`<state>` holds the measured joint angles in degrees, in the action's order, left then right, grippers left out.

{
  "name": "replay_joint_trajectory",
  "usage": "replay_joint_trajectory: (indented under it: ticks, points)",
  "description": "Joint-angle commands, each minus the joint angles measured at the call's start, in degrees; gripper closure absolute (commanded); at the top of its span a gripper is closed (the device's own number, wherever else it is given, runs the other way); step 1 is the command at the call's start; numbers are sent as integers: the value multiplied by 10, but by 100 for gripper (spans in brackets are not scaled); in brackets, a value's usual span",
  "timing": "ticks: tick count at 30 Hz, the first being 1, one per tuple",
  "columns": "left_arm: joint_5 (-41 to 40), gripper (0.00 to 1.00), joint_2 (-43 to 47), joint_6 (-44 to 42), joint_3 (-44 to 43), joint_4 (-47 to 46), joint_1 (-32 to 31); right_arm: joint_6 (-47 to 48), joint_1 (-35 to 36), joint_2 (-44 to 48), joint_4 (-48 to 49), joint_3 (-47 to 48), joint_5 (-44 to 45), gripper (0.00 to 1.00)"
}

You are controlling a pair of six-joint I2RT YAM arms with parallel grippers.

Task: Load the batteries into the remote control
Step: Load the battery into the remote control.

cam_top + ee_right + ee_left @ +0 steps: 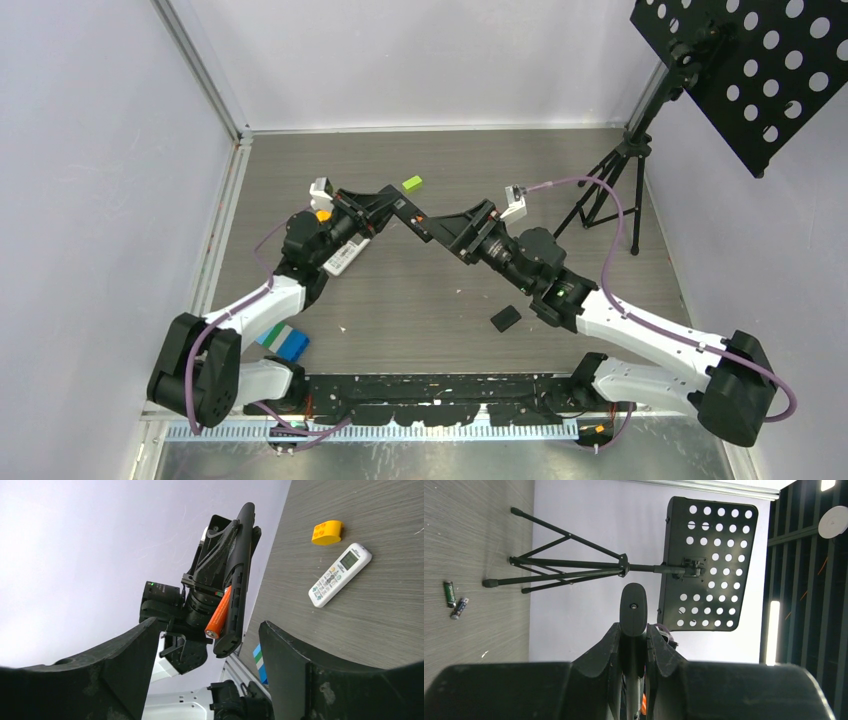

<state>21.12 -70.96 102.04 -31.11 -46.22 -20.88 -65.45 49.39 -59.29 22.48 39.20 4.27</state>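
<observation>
My left gripper (385, 208) is shut on a black remote (415, 222) and holds it in the air above the table. In the left wrist view the remote (633, 602) sticks out edge-on between the fingers (610, 642). In the right wrist view the remote (236, 575) shows its open back with an orange-red battery (218, 612) lying along the compartment, its near end sticking out. My right gripper (207, 626) is open, its jaws on either side of the remote's end without touching it; it also shows in the top view (447, 232). Two dark batteries (449, 593) (460, 607) lie on the table.
A white remote (340, 574) and a yellow block (327, 532) lie on the table; the white remote (345, 258) sits under the left arm. A green block (412, 183), a black cover (506, 318), a blue-green block (285, 340) and a music stand (620, 170) are around.
</observation>
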Motion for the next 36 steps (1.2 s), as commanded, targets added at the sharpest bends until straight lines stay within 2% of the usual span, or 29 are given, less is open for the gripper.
replay_joint_trajectory:
  ticks: [1, 12, 23, 36]
  points:
    - [-6, 100, 26, 5, -2, -41, 2, -34, -3, -3, 53, 4, -1, 25]
    - [-5, 100, 28, 0, -3, -38, 2, -41, -7, -12, 39, 12, -2, 46]
    - [-4, 100, 40, -12, -4, -23, 2, -40, -9, -21, 19, 22, 8, 61]
    - [17, 100, 40, -28, -20, -22, 2, -48, -14, -53, 10, 34, 5, 68]
